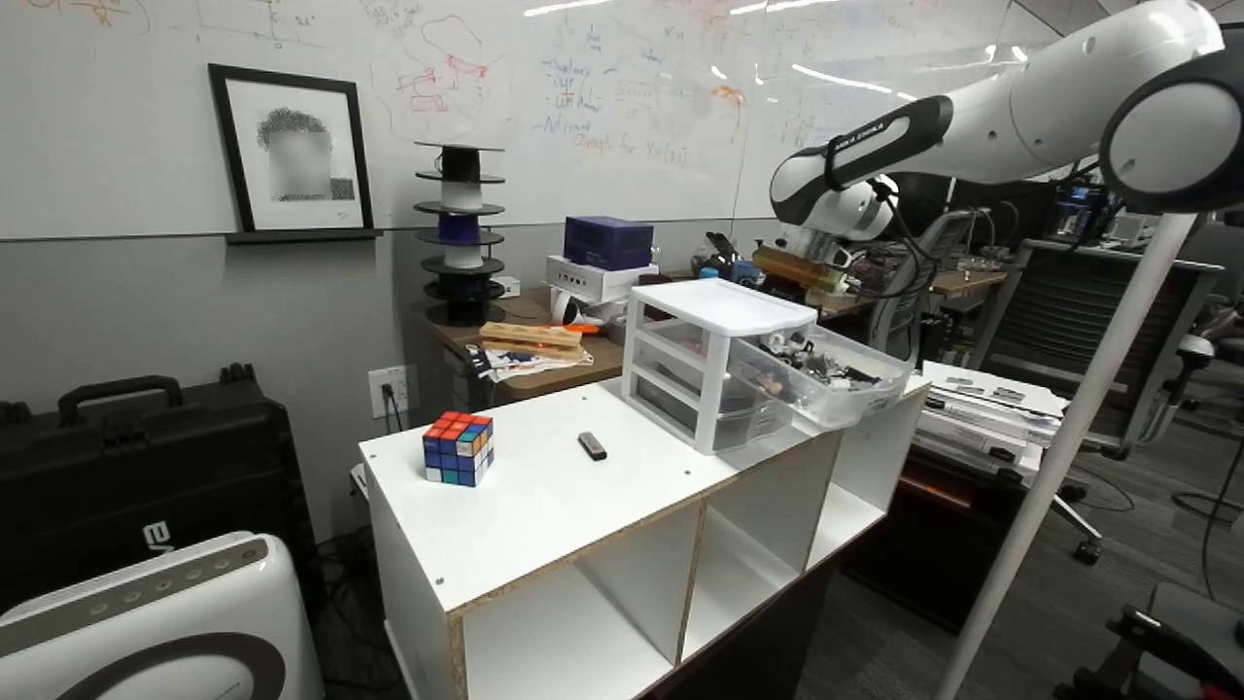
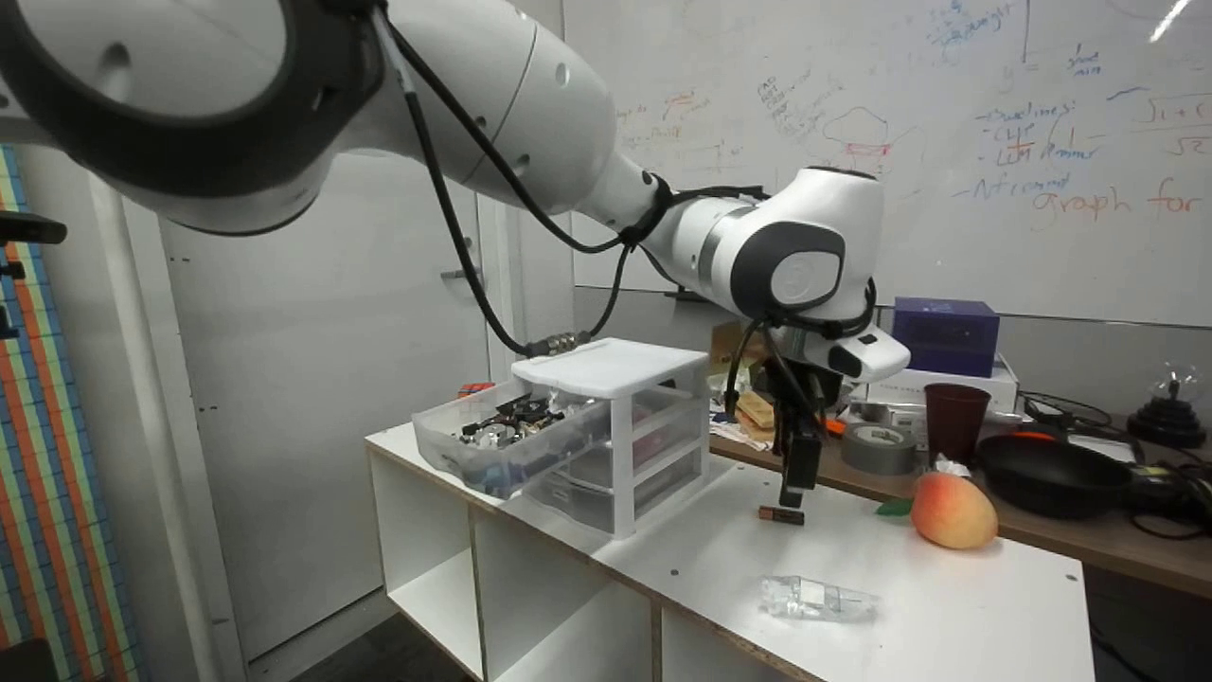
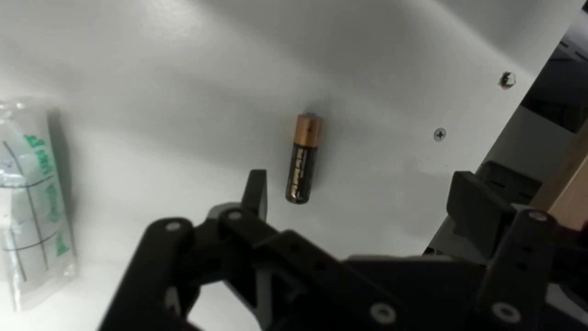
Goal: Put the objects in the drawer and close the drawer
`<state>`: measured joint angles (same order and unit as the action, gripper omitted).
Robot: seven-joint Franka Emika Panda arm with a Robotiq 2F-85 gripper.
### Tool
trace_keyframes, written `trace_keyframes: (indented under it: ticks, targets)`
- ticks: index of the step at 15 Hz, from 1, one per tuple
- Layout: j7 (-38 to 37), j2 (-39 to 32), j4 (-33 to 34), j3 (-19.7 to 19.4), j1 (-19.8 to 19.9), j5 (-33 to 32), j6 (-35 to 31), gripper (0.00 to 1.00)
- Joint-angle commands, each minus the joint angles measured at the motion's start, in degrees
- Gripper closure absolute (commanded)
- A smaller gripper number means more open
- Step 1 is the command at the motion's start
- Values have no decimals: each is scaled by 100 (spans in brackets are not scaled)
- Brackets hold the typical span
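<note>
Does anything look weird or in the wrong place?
Maybe the peach: fruit seems odd on the same shelf as a battery. The top drawer, holding jumbled bits, also sticks out. I see nothing spilled or broken.

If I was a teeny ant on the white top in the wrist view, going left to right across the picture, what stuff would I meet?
Plastic packet → battery → screw → dark spot near the edge.
</note>
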<state>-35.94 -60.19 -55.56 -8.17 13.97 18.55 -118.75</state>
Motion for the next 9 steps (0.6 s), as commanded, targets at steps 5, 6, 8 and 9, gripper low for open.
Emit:
trace_keyframes:
  ticks: [5, 6, 8, 9]
  targets:
    - [-418, -1270, 2027, -141, 58, -318, 1200, 25]
    - [-411, -1322, 2124, -142, 62, -338, 1319, 26]
    - [-440, -1324, 2178, -33, 91, -566, 1466, 42]
    - [-432, -1360, 2280, -44, 86, -661, 1569, 51]
